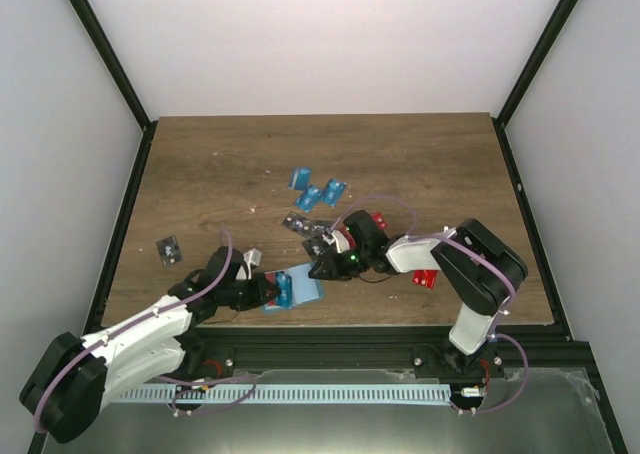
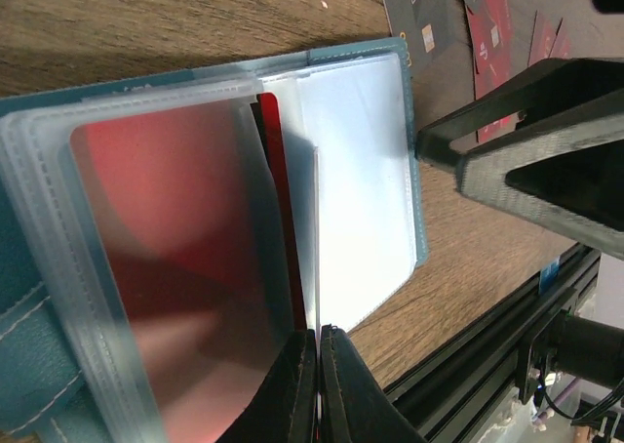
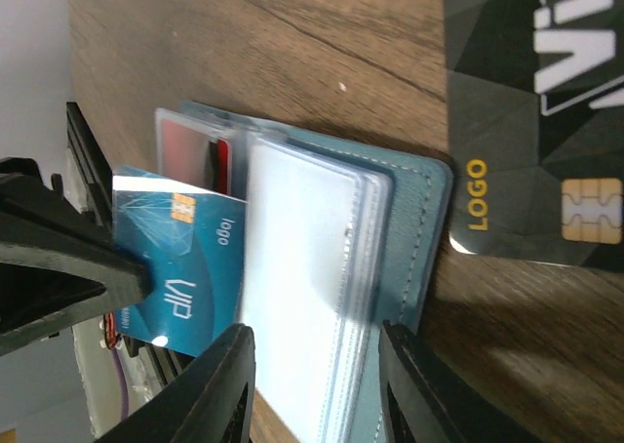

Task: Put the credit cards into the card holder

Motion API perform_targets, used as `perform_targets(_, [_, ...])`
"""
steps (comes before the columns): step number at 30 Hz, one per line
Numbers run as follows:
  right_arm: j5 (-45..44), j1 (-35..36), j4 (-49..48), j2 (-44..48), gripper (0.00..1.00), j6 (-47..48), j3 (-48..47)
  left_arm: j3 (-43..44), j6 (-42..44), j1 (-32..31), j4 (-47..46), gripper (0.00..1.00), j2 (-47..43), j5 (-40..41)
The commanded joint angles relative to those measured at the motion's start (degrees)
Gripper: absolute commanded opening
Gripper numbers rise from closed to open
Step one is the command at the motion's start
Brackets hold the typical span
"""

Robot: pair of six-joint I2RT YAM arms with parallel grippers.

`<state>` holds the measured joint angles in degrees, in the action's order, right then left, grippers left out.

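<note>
The flat teal wallet-like card holder (image 1: 308,292) lay open on the brown wooden table (image 1: 400,164), close to its near edge, with its clear plastic sleeves (image 3: 312,248) fanned upward. One sleeve had a red card (image 2: 175,228) inside.

The left gripper (image 2: 318,343) was clamped tight on a bright blue card (image 3: 185,272) marked VIP. It held the card by one end, on edge, right against the sleeves. The right gripper (image 3: 314,338) stood roughly half open, a jaw on either side of the sleeve stack. I could not tell whether it was actually pinching them.

A black card (image 3: 531,121) with a gold LOGO and a chip lay flat at the holder's far edge, touching it or nearly so. Further back, three blue cards (image 1: 318,189) sat close together. Another black card (image 1: 168,249) lay off by the left edge, and a red one (image 1: 425,279) lay beside the right arm.
</note>
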<state>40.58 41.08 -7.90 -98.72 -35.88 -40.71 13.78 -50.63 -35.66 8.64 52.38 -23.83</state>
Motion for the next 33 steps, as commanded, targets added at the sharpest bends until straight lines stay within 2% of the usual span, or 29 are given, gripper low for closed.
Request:
perform_targets(1, [0.5,0.3,-1.5,-2.0,0.36,-0.3,0.2,-0.8,0.3,0.0,-4.0,0.04,1.1,-0.5])
perform_targets(24, [1.3,0.3,-0.9,-4.6,0.35,0.5,-0.2,-0.2,3.9,0.0,-11.2,0.04,7.5,0.6])
perform_targets(33, [0.0,0.4,-0.9,-4.7,0.33,-1.9,0.4,-1.4,2.1,0.0,-15.0,0.04,9.6,-0.7])
